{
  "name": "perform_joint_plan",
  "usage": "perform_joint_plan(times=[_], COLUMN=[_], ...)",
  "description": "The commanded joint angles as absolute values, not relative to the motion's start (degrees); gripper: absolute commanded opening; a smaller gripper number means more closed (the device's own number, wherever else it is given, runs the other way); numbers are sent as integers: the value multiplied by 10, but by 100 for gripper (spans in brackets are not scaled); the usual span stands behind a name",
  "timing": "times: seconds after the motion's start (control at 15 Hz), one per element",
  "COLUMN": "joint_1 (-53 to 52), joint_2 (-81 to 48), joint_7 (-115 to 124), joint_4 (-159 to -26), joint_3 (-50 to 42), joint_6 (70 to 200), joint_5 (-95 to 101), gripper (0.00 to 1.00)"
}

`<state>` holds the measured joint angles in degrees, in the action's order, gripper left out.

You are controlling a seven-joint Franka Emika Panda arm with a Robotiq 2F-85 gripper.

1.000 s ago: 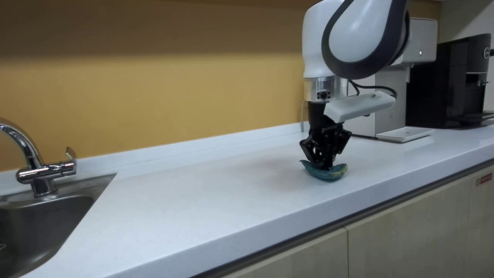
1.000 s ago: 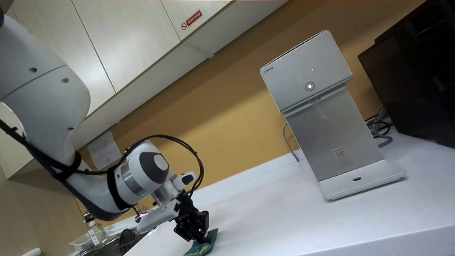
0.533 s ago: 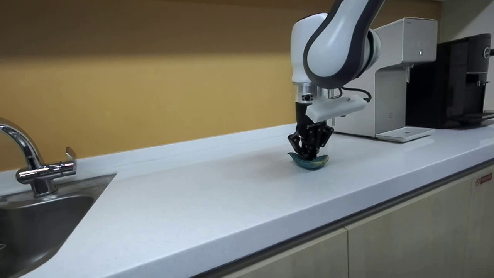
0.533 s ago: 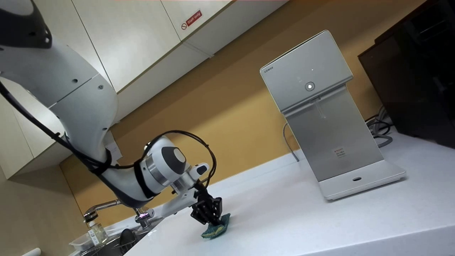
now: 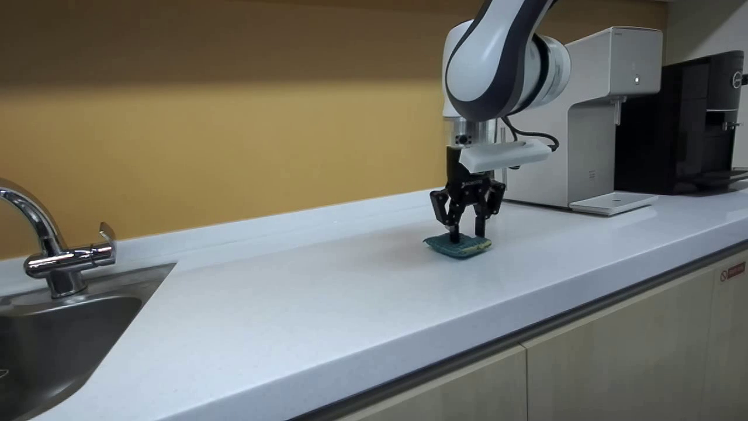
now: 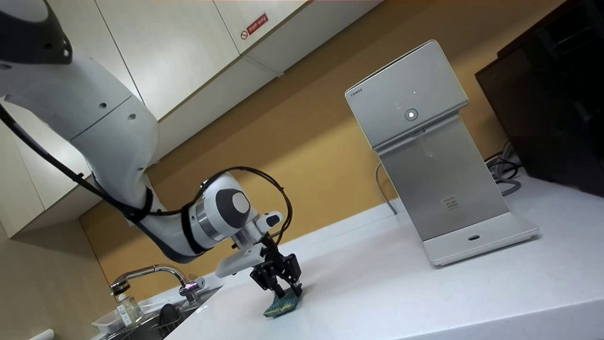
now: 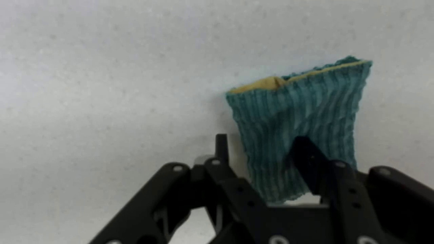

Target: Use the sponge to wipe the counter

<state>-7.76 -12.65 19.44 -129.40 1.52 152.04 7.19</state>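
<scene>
The sponge (image 7: pixel 298 112), a teal ribbed pad with a yellow edge, lies nearly flat on the white counter (image 5: pixel 292 316). Directly over it stands my gripper (image 5: pixel 467 235), pointing down, with its fingers spread apart. In the wrist view one dark finger (image 7: pixel 305 152) overlaps the sponge, while the opposite fingertip shows just beyond the sponge's left side. Nothing is pinched between them. Both exterior views show the sponge (image 6: pixel 281 307) below the gripper (image 6: pixel 289 293), the fingertips at or very near its top; exact contact is hard to tell.
A white water dispenser (image 5: pixel 590 123) stands on the counter to the right of the arm, with a black machine (image 5: pixel 672 134) beyond it. At the far left are a steel sink (image 5: pixel 64 333) and its chrome faucet (image 5: pixel 67 263). A yellow wall (image 5: pixel 234 146) rises behind the counter.
The gripper, shut on the bunched sponge, shifted with it back towards the wall. Then its fingers spread, rose slightly, and the sponge flattened out on the counter.
</scene>
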Motion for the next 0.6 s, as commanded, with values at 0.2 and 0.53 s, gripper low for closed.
perform_joint_plan(times=[0.2,0.53], joint_1=[-83,-73], joint_2=[-39,3], joint_7=[204,180], joint_4=[-1313,-1320], joint_3=[14,30], joint_6=[1492,1471], joint_5=[103,95], gripper=[100,100])
